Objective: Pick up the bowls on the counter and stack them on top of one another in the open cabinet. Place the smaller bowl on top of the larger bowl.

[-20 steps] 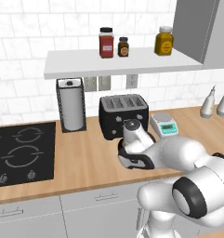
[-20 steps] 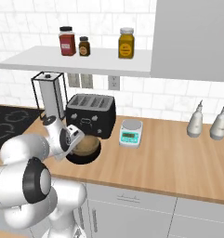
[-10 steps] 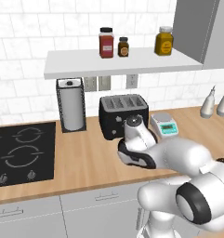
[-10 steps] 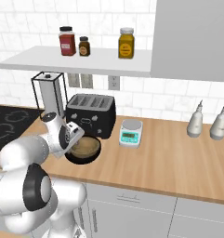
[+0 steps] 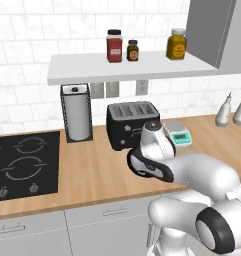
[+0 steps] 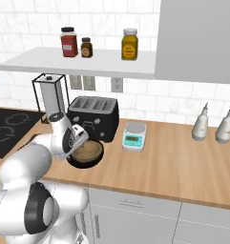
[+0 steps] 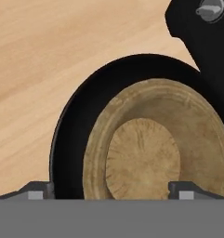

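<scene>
From the left base view, the white arm reaches in from five o'clock and bends low over the worktop (image 5: pixel 92 170), its wrist covering most of the black bowl (image 5: pixel 138 167), which sits just in front of the black toaster (image 5: pixel 129 125); a paper towel holder (image 5: pixel 76 114) stands at the toaster's nine o'clock, a small scale (image 5: pixel 177 134) at its three o'clock, and the stovetop (image 5: pixel 22 162) lies further towards nine. Overhead at twelve o'clock the open shelf (image 5: pixel 127 69) carries three jars (image 5: pixel 114 46). From the right base view, the tan wooden bowl (image 6: pixel 90 150) is nested inside the black bowl on the worktop, at six o'clock of the toaster, with the pincer (image 6: pixel 80 143) hanging right over its near rim; two bottles (image 6: pixel 201 123) stand close together towards three o'clock. In the hand view, the tan bowl fills the centre, ringed by the black bowl's dark wall from seven round to one o'clock, and the two fingertips (image 7: pixel 39 191) stand spread wide at the bottom, one over the black bowl's edge, the other over the tan bowl, gripping nothing.
</scene>
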{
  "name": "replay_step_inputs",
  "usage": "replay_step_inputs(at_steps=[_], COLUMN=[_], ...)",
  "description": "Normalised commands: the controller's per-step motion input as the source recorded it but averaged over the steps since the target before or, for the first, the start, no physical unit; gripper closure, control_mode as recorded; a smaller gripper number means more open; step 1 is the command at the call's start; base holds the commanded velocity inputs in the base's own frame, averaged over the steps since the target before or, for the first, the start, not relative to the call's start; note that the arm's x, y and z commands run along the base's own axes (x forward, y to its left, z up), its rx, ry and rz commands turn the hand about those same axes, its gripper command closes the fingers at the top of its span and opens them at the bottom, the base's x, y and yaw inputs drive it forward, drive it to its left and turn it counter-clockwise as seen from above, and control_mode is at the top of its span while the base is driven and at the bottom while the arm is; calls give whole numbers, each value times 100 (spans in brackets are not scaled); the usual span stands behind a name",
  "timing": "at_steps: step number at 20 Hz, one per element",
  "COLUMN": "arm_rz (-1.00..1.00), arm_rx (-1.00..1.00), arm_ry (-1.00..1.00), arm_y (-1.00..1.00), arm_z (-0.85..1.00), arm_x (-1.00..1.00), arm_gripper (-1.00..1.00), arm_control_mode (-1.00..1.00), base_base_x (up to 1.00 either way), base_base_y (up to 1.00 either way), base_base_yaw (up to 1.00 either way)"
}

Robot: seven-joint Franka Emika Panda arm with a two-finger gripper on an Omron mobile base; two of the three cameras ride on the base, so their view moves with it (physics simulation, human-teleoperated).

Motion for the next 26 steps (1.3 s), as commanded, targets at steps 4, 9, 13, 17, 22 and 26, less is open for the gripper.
replay_step_inputs(at_steps=[4,9,13,17,22,26], arm_rz=[2,1,1,0,0,0], arm_rx=[0,0,0,0,0,1], arm_ry=[1,0,0,3,5,5], arm_y=[0,0,0,0,0,0], arm_z=[-58,-39,0,1,2,2], arm_x=[0,20,3,0,-10,-14], arm_gripper=[-100,-100,-100,-100,-100,-100], arm_control_mode=[-100,-100,-100,-100,-100,-100], base_base_x=[0,0,0,0,0,0], base_base_y=[0,0,0,0,0,0], base_base_yaw=[0,0,0,0,0,0])
